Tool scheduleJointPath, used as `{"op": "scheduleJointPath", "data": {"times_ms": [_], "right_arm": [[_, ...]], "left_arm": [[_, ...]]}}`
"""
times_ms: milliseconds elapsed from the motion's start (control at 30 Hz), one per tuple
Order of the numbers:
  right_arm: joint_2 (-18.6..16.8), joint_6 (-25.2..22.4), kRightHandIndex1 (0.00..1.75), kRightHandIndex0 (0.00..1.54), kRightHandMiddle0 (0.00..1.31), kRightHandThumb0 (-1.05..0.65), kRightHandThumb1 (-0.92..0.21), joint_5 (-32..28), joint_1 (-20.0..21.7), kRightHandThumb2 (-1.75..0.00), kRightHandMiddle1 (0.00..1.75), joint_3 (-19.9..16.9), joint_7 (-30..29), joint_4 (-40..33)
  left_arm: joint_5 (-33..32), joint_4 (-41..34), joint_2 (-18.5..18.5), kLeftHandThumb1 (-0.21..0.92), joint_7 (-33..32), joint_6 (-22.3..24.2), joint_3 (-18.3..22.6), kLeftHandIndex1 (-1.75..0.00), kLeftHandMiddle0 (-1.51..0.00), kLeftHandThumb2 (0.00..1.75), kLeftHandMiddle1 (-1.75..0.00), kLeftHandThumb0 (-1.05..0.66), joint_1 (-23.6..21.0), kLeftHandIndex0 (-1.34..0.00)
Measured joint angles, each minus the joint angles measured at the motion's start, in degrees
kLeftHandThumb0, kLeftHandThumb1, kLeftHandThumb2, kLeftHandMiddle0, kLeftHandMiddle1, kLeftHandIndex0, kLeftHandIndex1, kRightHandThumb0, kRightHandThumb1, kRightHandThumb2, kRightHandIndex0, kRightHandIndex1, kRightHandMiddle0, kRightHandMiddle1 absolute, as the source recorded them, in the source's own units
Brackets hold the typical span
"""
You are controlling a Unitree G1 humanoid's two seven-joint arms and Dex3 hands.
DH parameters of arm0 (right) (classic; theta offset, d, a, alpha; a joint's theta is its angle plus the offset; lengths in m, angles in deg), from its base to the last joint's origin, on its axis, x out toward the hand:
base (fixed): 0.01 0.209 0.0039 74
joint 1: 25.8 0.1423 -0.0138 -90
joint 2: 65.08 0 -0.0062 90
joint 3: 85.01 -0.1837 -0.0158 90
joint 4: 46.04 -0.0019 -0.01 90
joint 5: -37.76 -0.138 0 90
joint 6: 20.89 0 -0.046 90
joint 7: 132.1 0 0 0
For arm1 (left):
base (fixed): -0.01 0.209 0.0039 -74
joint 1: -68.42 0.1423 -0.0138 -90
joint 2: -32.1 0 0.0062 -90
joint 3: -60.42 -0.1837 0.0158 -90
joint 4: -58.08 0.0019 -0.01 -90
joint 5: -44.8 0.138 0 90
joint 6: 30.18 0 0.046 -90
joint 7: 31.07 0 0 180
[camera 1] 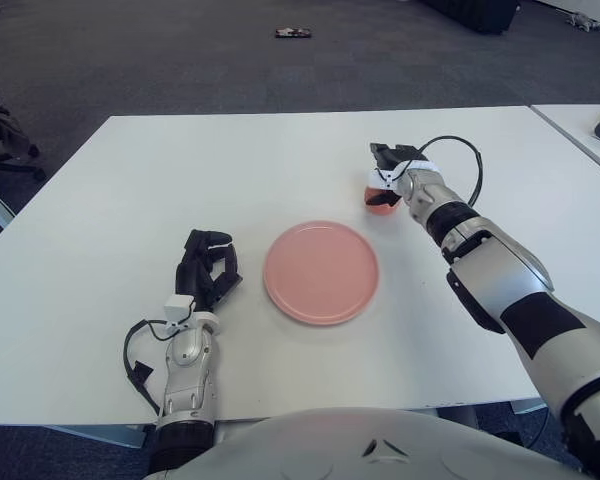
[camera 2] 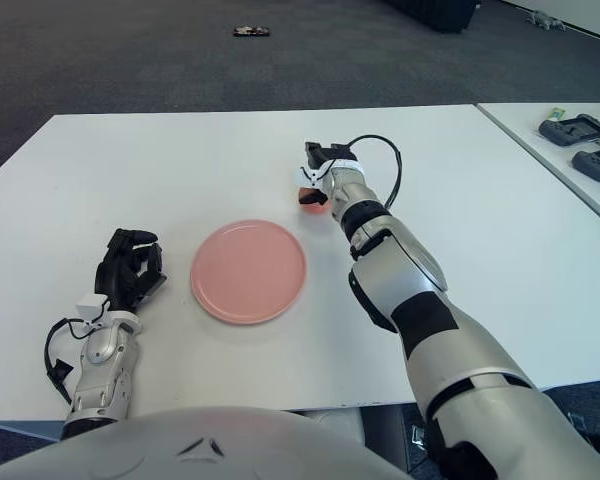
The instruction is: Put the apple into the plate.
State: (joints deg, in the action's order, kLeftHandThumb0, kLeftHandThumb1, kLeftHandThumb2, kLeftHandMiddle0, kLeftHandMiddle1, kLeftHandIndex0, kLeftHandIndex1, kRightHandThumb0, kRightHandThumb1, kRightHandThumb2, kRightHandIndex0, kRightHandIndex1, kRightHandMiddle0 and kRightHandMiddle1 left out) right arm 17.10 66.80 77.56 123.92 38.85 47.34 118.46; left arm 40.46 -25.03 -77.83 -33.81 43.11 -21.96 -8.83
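A red apple (camera 1: 379, 201) sits just beyond the right rim of the pink plate (camera 1: 321, 272), mostly covered by my right hand (camera 1: 388, 170). The right hand reaches over it from the right and its dark fingers (camera 2: 315, 158) stand open over the apple's top. I cannot tell whether the apple touches the table. The plate lies flat and bare in the middle of the white table (camera 1: 180, 180). My left hand (camera 1: 208, 262) shows to the left of the plate near the table's front edge, with its fingers relaxed and holding nothing.
A second white table (camera 2: 540, 150) stands at the right with two black devices (camera 2: 578, 128) on it. A small dark object (camera 1: 293, 33) lies on the carpet far behind. A chair base (camera 1: 5, 150) shows at the far left.
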Motion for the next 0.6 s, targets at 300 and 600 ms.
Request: {"op": "scheduleJointPath", "data": {"times_ms": [300,600], "right_arm": [[-0.7,-0.7,0.0,0.0,0.0,-0.93,-0.53,0.1,0.0,-0.72,0.0,0.7,2.3,1.5],[-0.6,-1.6,0.0,0.0,0.0,-0.95,-0.58,0.6,-1.1,-0.69,0.0,2.1,5.5,3.0]], "left_arm": [[0.0,0.0,0.0,0.67,0.0,0.0,0.0,-1.75,-0.81,0.89,-1.75,-0.38,0.0,-0.35],[0.2,-0.4,0.0,0.66,0.0,0.0,0.0,-1.75,-0.82,0.89,-1.75,-0.39,0.3,-0.35]]}}
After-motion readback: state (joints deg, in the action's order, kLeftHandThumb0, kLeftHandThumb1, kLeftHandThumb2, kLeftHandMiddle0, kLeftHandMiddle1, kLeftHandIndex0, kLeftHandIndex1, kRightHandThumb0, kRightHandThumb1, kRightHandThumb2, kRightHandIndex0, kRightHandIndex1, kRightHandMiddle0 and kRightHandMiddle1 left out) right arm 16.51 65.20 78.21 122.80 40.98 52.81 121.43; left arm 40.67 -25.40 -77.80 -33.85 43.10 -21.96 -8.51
